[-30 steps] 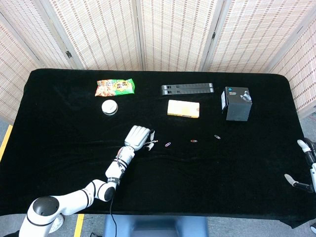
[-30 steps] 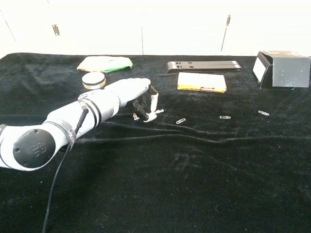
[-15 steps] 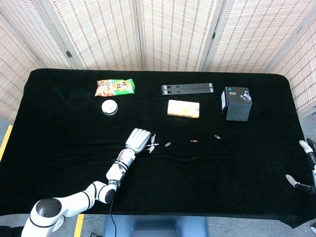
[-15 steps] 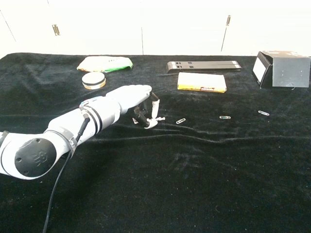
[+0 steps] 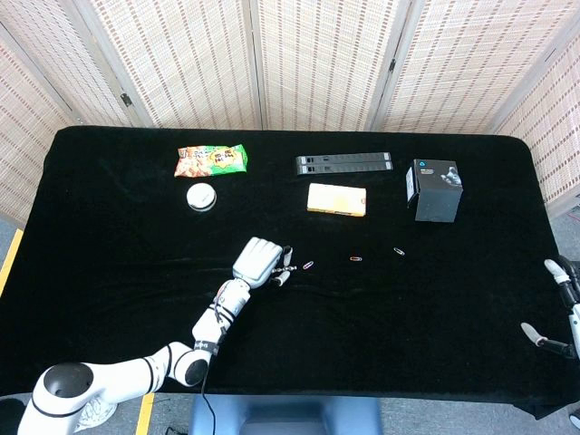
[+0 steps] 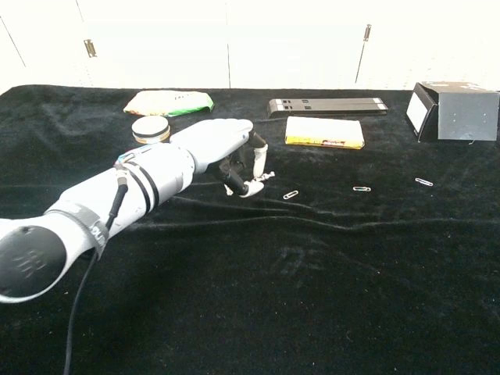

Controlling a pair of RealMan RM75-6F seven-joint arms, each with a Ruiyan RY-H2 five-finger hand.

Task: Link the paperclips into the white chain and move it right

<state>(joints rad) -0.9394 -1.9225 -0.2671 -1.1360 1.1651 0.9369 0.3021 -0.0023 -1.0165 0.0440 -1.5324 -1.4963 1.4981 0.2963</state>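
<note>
My left hand point(image 5: 260, 262) point(image 6: 223, 147) hovers low over the black cloth left of centre, fingers curled down. Its thumb and a finger pinch a short white chain point(image 6: 265, 176) point(image 5: 289, 269) that pokes out to the right. Three paperclips lie in a row to its right: a purple one point(image 5: 308, 265) point(image 6: 291, 194) closest to the fingertips, a red one point(image 5: 356, 259) point(image 6: 361, 188), and a dark one point(image 5: 399, 250) point(image 6: 423, 182). My right hand point(image 5: 560, 308) shows only at the right edge of the head view, off the table, with its fingers apart and holding nothing.
Along the back stand a snack bag point(image 5: 211, 160), a round white tin point(image 5: 200, 197), a long black bar point(image 5: 343, 163), a yellow box point(image 5: 336, 199) and a black box point(image 5: 434, 189). The black cloth point(image 5: 381, 317) is wrinkled near the clips.
My left hand has slid right and a little nearer to me with the white chain, closing on the purple paperclip. The clips and my right hand have stayed put.
</note>
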